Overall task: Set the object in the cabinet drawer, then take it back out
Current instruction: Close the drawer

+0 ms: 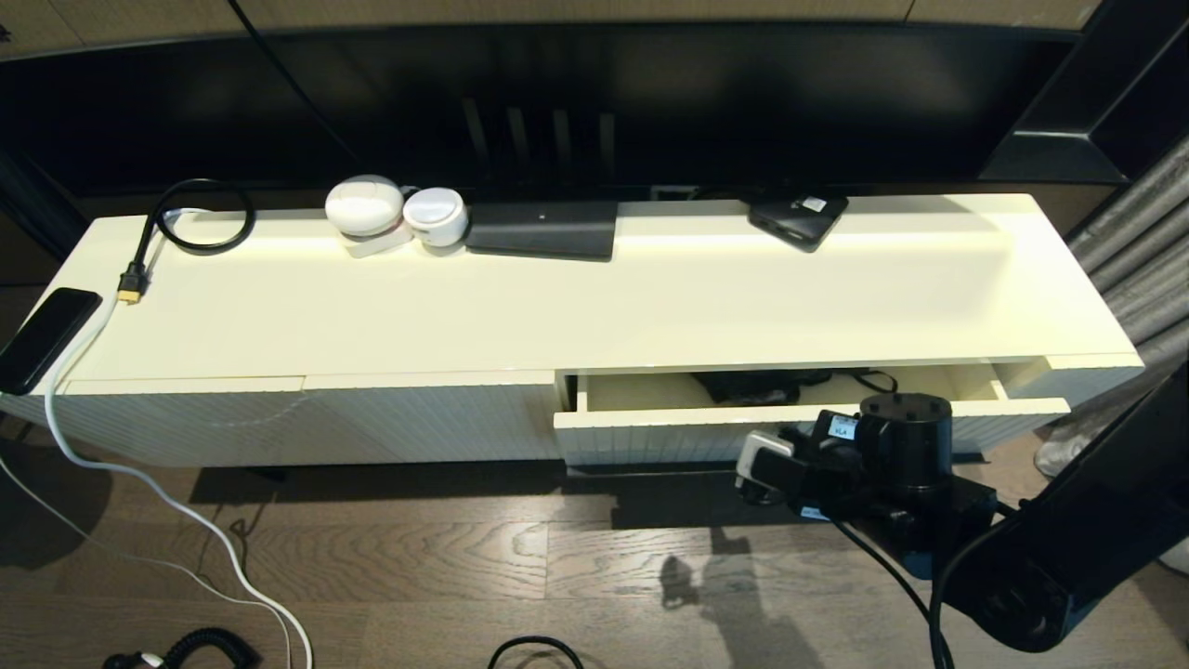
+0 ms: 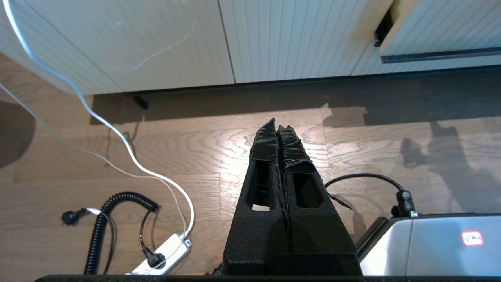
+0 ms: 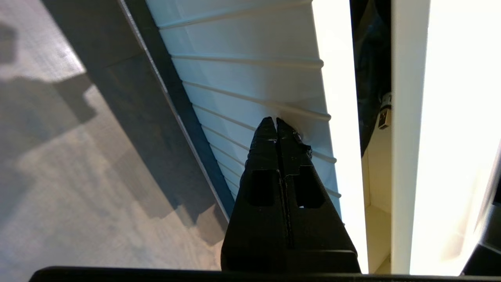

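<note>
Wood-plank flooring [image 1: 418, 557] runs beneath a long low cream-white cabinet [image 1: 594, 297] whose wide shallow cream-white ribbed cabinet drawer [image 1: 808, 413] stands partly pulled out on the right, with a dark tangled object [image 1: 757, 383] lying inside toward the back. The right gripper [image 3: 276, 120], clenched and empty, presses its tips against the drawer's ribbed front. The left gripper [image 2: 278, 127] hangs high over the floor, fingers pressed together, holding nothing.

Upper left of the head view: a looped black cable [image 1: 200, 216], two white round devices [image 1: 395, 214], a black phone [image 1: 45, 336] at the edge.
</note>
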Controlling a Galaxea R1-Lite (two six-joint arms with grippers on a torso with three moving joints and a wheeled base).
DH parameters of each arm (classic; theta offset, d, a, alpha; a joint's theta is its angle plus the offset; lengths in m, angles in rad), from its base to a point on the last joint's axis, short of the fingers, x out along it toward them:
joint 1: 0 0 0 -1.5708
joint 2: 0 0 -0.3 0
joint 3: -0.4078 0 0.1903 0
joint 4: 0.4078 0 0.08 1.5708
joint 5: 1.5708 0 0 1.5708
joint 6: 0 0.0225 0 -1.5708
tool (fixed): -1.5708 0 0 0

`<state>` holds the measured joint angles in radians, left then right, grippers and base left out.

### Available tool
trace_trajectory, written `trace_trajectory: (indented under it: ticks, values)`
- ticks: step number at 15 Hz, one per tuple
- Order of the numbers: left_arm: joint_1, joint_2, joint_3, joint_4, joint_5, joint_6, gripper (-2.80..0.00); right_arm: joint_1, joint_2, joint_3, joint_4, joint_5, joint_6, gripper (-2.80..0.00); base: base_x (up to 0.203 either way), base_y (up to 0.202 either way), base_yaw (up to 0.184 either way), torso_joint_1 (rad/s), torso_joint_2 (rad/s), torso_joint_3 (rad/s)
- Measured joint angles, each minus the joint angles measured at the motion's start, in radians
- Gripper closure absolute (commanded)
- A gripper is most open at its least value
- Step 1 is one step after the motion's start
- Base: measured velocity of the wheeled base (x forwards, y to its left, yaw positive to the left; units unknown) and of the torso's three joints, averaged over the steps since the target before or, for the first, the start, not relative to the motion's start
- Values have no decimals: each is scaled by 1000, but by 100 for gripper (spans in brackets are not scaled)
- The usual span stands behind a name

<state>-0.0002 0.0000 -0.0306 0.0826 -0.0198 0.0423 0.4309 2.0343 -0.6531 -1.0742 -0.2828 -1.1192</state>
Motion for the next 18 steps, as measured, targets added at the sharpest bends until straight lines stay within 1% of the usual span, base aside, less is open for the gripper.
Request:
trace_trajectory:
  ticks: [7,12,15,18]
  values:
    - [0,0,0,0,0,0,0,-47,68,-148,2,-1,0,0,0,0,0,0,0,0]
    - [0,0,0,0,0,-1,0,-54,96,-215,12,-1,0,0,0,0,0,0,0,0]
    - [0,0,0,0,0,0,0,-55,89,-225,17,-3,0,0,0,0,0,0,0,0]
    - [-1,0,0,0,0,0,0,-57,39,-196,51,-1,-2,0,0,0,0,0,0,0]
